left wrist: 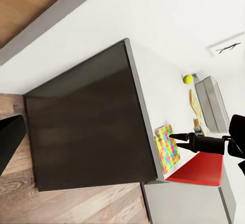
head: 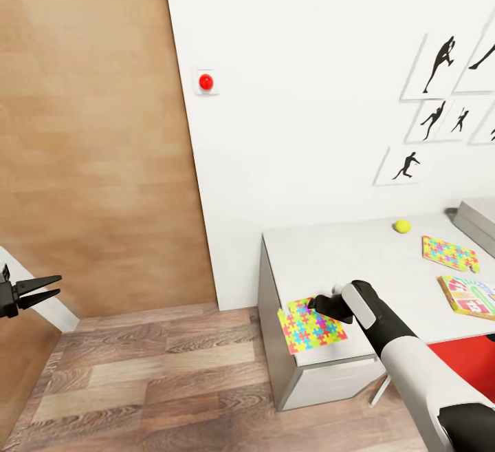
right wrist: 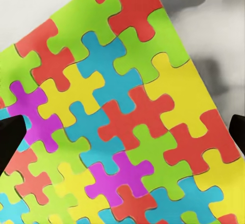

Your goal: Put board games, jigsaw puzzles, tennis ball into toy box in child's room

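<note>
The nearer jigsaw puzzle [head: 313,325] lay flat at the counter [head: 357,259] corner, one edge jutting past the rim. The right gripper [head: 317,302] hovered just over it, fingers apart and empty. The slab looked thin, stiff and light, so that overhanging edge seemed the best grip. The left gripper [head: 42,287] hung well apart, fingers slightly apart.

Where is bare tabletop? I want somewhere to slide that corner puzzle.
Free: the white table between the corner puzzle, the tennis ball and the second puzzle. Crowded: the far side, with the board game and the toy box.
</note>
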`<state>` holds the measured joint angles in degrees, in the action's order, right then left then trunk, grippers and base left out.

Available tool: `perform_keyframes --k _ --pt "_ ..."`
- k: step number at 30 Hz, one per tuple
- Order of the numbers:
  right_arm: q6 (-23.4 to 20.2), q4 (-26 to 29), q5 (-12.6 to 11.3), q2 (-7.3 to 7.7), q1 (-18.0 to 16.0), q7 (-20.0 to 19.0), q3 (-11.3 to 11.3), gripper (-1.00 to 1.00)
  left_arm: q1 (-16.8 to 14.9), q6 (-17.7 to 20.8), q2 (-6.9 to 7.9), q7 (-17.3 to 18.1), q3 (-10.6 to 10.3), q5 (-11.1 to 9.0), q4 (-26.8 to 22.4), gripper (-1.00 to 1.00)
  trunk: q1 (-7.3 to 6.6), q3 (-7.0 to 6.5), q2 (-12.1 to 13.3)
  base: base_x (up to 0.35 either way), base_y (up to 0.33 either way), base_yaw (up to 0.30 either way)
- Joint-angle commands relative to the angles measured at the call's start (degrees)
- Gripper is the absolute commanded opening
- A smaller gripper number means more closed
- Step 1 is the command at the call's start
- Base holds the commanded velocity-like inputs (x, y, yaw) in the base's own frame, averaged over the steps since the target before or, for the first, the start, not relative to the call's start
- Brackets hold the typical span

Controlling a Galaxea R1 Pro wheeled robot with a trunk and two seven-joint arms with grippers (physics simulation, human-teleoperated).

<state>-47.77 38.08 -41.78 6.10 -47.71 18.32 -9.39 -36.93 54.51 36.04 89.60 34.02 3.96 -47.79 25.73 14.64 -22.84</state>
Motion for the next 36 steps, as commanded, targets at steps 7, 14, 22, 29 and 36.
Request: perform_keyframes --k 7,14,22,29,36 --pt "0.05 -2.49 -1.63 0.05 -0.01 0.4 -0.37 1.0 -0.08 0.6 -0.01 0.4 0.08 0.44 -0.02 1.0 0.05 0.12 -0.08 0.0 0.084 0.0" --pt "0.05 -2.49 -1.63 0.05 0.0 0.4 -0.35 1.0 -0.07 0.6 -0.03 0.4 0.08 0.44 -0.02 1.0 0.05 0.12 -0.08 0.0 0.098 0.0" --pt "0.09 -2.49 -1.62 0.05 0.04 0.4 -0.32 1.0 -0.08 0.6 -0.01 0.4 0.08 0.44 -0.02 1.0 0.05 0.03 -0.08 0.0 0.018 0.0" --pt "0.14 -2.47 -1.52 0.05 0.16 0.4 -0.29 1.0 -0.07 0.6 -0.04 0.4 0.08 0.44 -0.02 1.0 0.05 -0.53 -0.08 0.0 0.0 0.0" --pt "0.14 -2.01 -1.46 0.05 0.17 0.4 -0.45 1.0 -0.07 0.6 -0.01 0.4 0.08 0.44 -0.02 1.0 0.05 -1.17 -0.08 0.0 0.0 0.0"
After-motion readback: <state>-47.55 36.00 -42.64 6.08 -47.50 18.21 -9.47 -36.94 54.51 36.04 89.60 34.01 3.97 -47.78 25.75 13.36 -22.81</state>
